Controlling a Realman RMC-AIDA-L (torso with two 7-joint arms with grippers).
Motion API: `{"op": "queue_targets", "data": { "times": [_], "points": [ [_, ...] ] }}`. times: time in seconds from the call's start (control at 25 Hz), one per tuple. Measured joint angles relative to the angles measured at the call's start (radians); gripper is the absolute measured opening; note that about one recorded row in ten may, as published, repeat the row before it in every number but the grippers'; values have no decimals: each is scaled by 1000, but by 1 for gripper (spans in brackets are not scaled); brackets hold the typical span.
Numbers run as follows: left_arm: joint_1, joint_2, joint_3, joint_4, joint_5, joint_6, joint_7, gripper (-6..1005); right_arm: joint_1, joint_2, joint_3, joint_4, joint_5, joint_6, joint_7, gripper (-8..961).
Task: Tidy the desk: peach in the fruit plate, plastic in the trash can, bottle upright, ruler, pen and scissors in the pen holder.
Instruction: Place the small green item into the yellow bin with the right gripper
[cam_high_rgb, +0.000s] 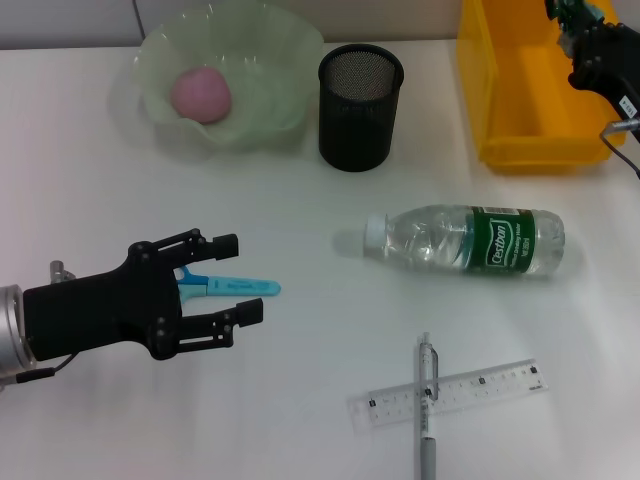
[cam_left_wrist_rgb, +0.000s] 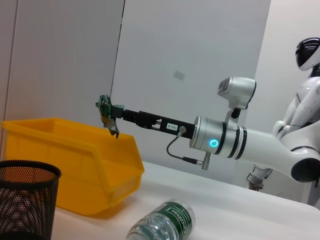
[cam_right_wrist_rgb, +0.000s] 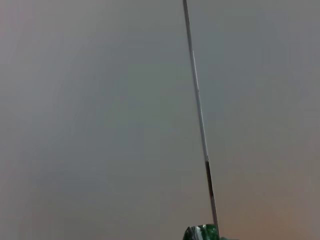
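Note:
The pink peach (cam_high_rgb: 201, 95) lies in the pale green fruit plate (cam_high_rgb: 275, 60). To its right stands the black mesh pen holder (cam_high_rgb: 359, 105). A clear bottle (cam_high_rgb: 468, 241) with a green label lies on its side. Blue scissors (cam_high_rgb: 238, 287) lie on the table below my open left gripper (cam_high_rgb: 237, 280). The pen (cam_high_rgb: 426, 410) lies across the clear ruler (cam_high_rgb: 452, 394) near the front edge. My right gripper (cam_left_wrist_rgb: 112, 114) is shut on a crumpled green plastic (cam_left_wrist_rgb: 105, 109) above the yellow trash can (cam_left_wrist_rgb: 75, 165).
The yellow trash can (cam_high_rgb: 530, 95) stands at the back right of the white table (cam_high_rgb: 300, 400), close to the pen holder (cam_left_wrist_rgb: 25, 200). The lying bottle (cam_left_wrist_rgb: 162, 220) is in front of both. A second white robot (cam_left_wrist_rgb: 307, 90) stands beyond the table.

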Motion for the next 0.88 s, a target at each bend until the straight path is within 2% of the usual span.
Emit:
{"op": "queue_targets", "data": {
  "times": [0.88],
  "points": [
    [0,2,-4,0,0,0,1,826,-1,2,37,3,13,-2,-2,94]
  ]
}}
